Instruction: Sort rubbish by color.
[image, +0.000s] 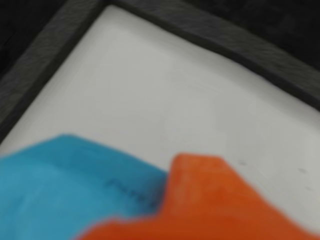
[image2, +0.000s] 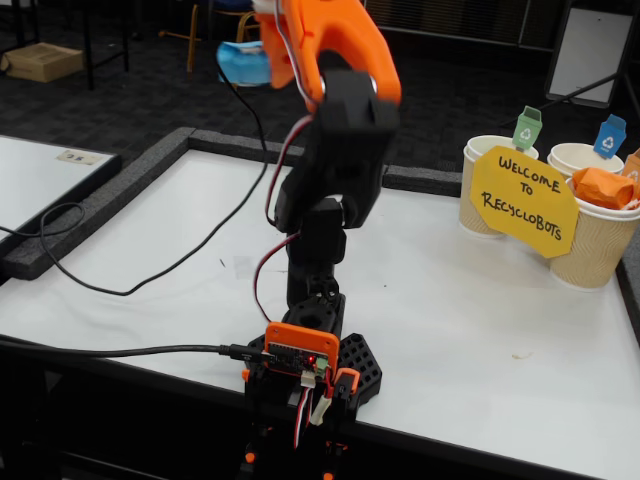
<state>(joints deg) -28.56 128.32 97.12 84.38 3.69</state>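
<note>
My gripper (image2: 262, 55) is raised high at the top of the fixed view, shut on a blue crumpled paper wad (image2: 243, 63). In the blurred wrist view the blue wad (image: 60, 185) fills the lower left, pressed against an orange finger (image: 215, 200), with the white table (image: 165, 100) far below. An orange wad (image2: 603, 187) lies inside the brown paper cup (image2: 590, 250) at the right.
Two more brown cups (image2: 484, 185) (image2: 578, 157) with green and blue tags stand by the brown cup, behind a yellow "Welcome to Recyclobots" sign (image2: 523, 200). Black foam edging (image2: 150, 165) frames the table. Cables (image2: 150, 285) run left of the arm base (image2: 305, 365).
</note>
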